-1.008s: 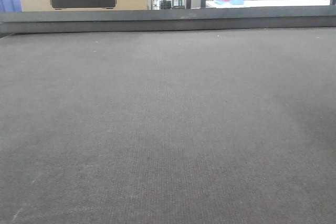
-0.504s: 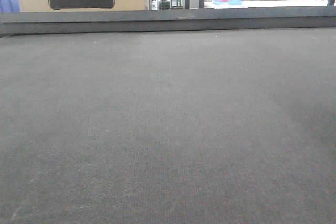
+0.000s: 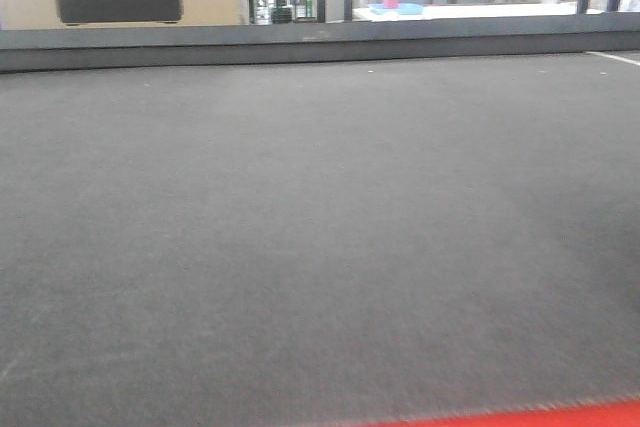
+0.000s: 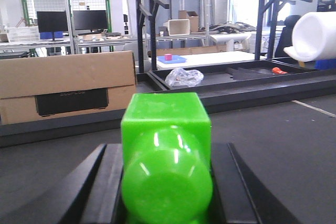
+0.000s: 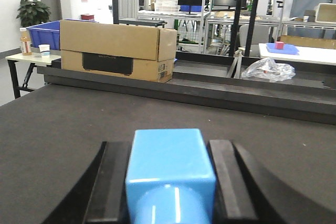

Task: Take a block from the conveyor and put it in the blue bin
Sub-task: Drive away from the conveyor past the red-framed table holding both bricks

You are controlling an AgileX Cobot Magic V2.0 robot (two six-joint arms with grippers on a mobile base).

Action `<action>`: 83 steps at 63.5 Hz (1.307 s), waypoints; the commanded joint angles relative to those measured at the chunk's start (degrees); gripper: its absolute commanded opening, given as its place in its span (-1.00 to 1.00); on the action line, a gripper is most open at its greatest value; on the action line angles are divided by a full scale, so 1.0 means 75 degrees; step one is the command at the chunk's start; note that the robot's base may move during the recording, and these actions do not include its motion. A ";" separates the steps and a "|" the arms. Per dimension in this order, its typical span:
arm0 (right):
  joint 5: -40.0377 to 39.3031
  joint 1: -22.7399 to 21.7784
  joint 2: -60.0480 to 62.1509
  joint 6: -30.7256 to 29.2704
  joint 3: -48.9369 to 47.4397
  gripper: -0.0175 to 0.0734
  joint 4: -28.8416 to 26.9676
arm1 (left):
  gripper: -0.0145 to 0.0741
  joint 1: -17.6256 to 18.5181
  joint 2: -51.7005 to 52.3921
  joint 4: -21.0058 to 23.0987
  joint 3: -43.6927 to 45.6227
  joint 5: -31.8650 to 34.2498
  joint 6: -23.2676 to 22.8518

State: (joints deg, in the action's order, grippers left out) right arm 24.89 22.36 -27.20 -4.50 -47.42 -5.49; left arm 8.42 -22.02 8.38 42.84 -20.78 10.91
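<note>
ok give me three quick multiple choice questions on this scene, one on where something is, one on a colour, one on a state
1. Where does the cardboard box stand?
A. on the conveyor belt
B. beyond the conveyor's far rail
C. inside a bin

2. What colour is the block in the left hand?
A. green
B. red
C. yellow

3. How is the right hand?
A. open and empty
B. out of view
C. closed around a blue block

Answers:
1 B: the right wrist view shows the box behind the rail, off the belt.
2 A: the left wrist view shows a green block between the fingers.
3 C: the blue block sits tight between both fingers.
</note>
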 commanded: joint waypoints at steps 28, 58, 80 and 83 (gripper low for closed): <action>-0.0171 0.0015 0.0060 -0.0021 0.0012 -0.97 0.0031 | -0.92 0.0036 0.0025 0.0011 0.0011 0.0121 -0.0003; -0.0171 0.0015 0.0060 -0.0021 0.0012 -0.97 0.0031 | -0.92 0.0036 0.0025 0.0011 0.0011 0.0121 -0.0003; -0.0171 0.0015 0.0060 -0.0021 0.0012 -0.97 0.0031 | -0.92 0.0036 0.0025 0.0011 0.0011 0.0121 -0.0003; -0.0171 0.0015 0.0060 -0.0021 0.0012 -0.97 0.0031 | -0.92 0.0036 0.0025 0.0011 0.0011 0.0121 -0.0003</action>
State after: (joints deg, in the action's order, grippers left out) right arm 24.89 22.36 -27.11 -4.55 -47.42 -5.49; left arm 8.42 -22.02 8.28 42.84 -20.67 10.91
